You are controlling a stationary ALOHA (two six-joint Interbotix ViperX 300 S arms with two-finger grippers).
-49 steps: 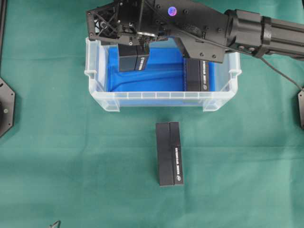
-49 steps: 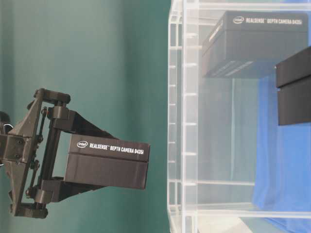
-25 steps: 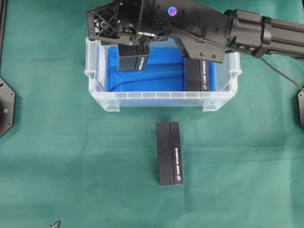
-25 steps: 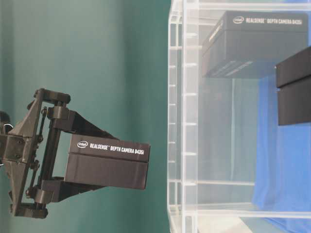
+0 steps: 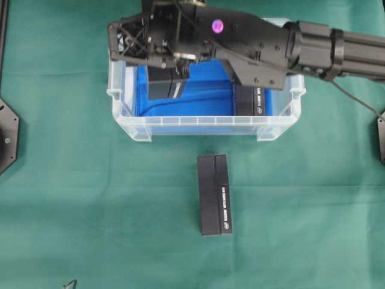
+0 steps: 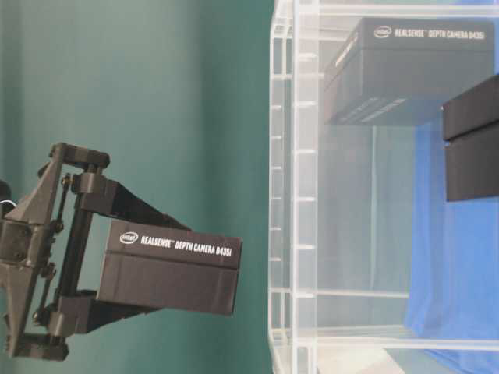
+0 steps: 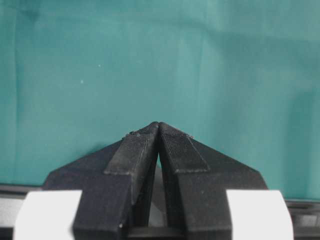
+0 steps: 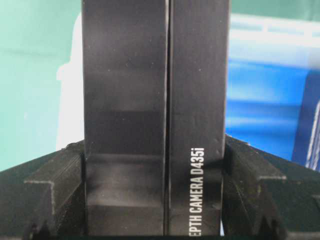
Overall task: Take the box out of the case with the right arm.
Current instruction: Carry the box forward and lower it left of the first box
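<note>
My right gripper [image 5: 163,87] is shut on a black box [image 5: 161,84] marked "RealSense Depth Camera" and holds it over the left part of the case [image 5: 198,123], a clear bin with a blue bottom. In the table-level view the box [image 6: 168,269] hangs outside the case's rim [image 6: 292,195], clamped between the two black fingers [image 6: 117,206]. The right wrist view shows the box [image 8: 155,125] filling the gap between the fingers [image 8: 52,185], with the case [image 8: 270,37] behind. My left gripper [image 7: 158,126] is shut on nothing over green cloth.
Another black box [image 5: 249,99] lies in the right part of the case, half under the right arm [image 5: 337,48]. A third black box [image 5: 215,194] lies on the green cloth in front of the case. Through the case wall two dark boxes [image 6: 413,70] show.
The right gripper has moved a little toward the front with the box, which now tilts slightly in the table-level view. The other boxes and the case have not moved.
</note>
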